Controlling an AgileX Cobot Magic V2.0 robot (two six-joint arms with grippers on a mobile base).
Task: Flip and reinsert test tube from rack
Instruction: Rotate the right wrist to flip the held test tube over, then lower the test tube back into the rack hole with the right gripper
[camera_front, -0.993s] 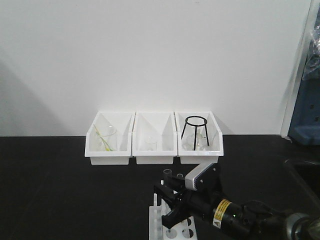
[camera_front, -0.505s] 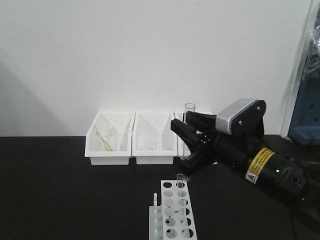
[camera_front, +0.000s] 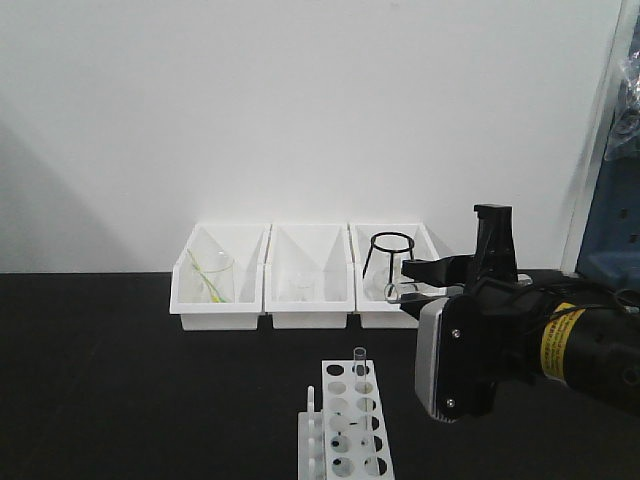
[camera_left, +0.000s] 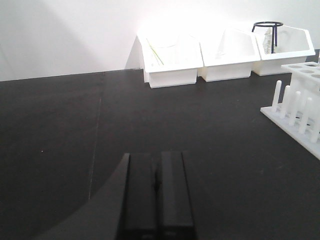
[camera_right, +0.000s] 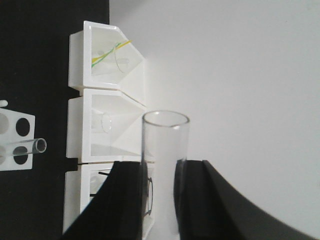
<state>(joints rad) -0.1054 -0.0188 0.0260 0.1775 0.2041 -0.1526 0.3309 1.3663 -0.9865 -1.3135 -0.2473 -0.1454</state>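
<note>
My right gripper (camera_front: 412, 288) is shut on a clear glass test tube (camera_front: 392, 292) and holds it lying sideways in the air, right of and above the white rack (camera_front: 345, 425). In the right wrist view the tube (camera_right: 165, 135) stands out between the two black fingers of that gripper (camera_right: 165, 170), open rim outward. A second tube (camera_front: 359, 366) stands upright in a hole of the rack; it also shows in the right wrist view (camera_right: 31, 147). My left gripper (camera_left: 156, 162) is shut and empty, low over the black table, well left of the rack (camera_left: 300, 105).
Three white bins (camera_front: 308, 300) stand in a row against the back wall. The left one holds a beaker (camera_front: 212, 278), the right one a black wire tripod (camera_front: 390, 258). A blue object (camera_front: 612, 240) stands at the far right.
My right gripper pulled the tube up out of the rack, then swung right and rolled its wrist, so the tube went from upright to sideways. The second tube stayed in the rack.
</note>
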